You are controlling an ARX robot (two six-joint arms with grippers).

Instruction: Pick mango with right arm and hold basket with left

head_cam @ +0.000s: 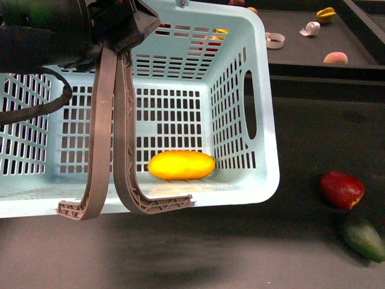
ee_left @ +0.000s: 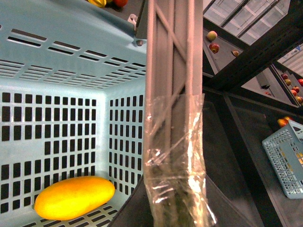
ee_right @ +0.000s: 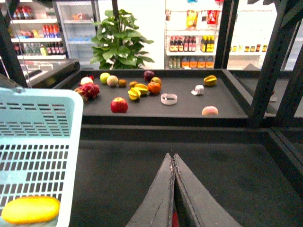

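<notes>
The yellow-orange mango (head_cam: 181, 165) lies on the floor of the light blue basket (head_cam: 263, 90), near its right wall. It also shows in the left wrist view (ee_left: 75, 197) and the right wrist view (ee_right: 31, 209). My left gripper (head_cam: 117, 42) is shut on the basket's brown handles (head_cam: 123, 138) and holds the basket up, tilted. In the left wrist view the handle (ee_left: 173, 71), wrapped in clear film, runs between the jaws of the left gripper (ee_left: 177, 208). My right gripper (ee_right: 173, 157) is shut and empty over the dark table, to the right of the basket (ee_right: 42, 101); it is out of the front view.
A dark red fruit (head_cam: 341, 188) and a dark green fruit (head_cam: 363, 236) lie on the table right of the basket. A raised back shelf (ee_right: 189, 109) holds several fruits, among them a red apple (ee_right: 119, 105). Black frame posts (ee_right: 270, 61) stand at the right.
</notes>
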